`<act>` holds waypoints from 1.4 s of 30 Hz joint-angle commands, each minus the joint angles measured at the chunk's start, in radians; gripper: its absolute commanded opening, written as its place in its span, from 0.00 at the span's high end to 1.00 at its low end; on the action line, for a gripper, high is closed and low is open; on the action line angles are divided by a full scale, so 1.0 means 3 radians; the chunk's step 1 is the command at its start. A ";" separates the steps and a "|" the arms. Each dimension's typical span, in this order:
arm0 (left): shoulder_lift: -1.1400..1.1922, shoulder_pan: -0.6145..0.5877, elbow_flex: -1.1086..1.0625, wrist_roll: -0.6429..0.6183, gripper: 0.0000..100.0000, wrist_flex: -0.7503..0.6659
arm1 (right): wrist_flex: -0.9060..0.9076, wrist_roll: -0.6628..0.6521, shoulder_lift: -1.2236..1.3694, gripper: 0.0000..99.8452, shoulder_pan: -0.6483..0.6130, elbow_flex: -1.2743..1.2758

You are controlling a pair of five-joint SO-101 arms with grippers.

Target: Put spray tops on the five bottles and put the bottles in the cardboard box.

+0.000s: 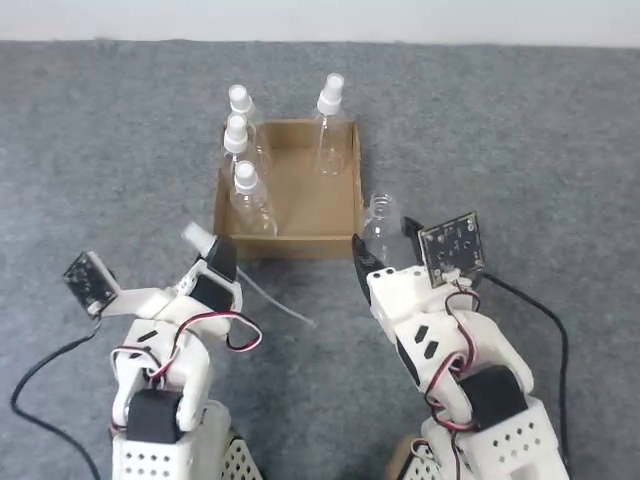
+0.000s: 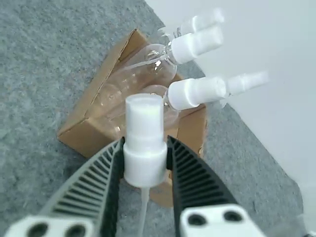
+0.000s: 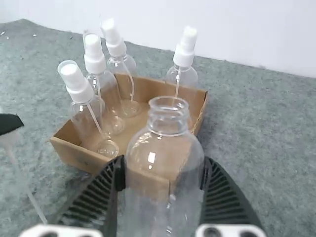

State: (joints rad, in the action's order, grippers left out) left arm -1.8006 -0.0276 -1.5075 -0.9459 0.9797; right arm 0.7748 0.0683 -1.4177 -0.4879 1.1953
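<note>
Your left gripper point(image 2: 144, 147) clamps a spray top point(image 2: 143, 121) | your right gripper point(image 3: 160, 170) grasps the open bottle point(image 3: 165, 148) beside the box point(image 1: 288, 244) | four capped bottles point(image 1: 252, 195) stand inside.

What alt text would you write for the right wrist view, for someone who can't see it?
Black jaws grip an uncapped clear bottle up close. Behind it, a cardboard box on grey carpet holds four clear bottles with white spray tops.

glossy clear plastic bottle point(image 3: 165, 163), matt cardboard box point(image 1: 288, 243)
</note>
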 commanded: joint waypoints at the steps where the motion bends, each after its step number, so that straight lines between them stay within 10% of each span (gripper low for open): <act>1: -0.0072 -0.0020 0.0243 0.0026 0.99 -0.0118 | 0.0018 -0.0066 -0.0222 0.92 -0.0018 -0.0026; 32: -0.0072 -0.0031 0.1199 0.0036 0.99 -0.0123 | -0.0003 -0.0261 -0.0913 0.92 -0.0442 0.0358; 42: -0.0072 -0.0614 0.1266 0.0036 0.99 -0.0624 | -0.0376 -0.0276 -0.0918 0.92 -0.0504 0.0644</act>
State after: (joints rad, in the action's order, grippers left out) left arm -1.8021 -0.1918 -1.1807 -0.9475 0.8554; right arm 0.7058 0.0130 -1.6771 -0.6306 1.3932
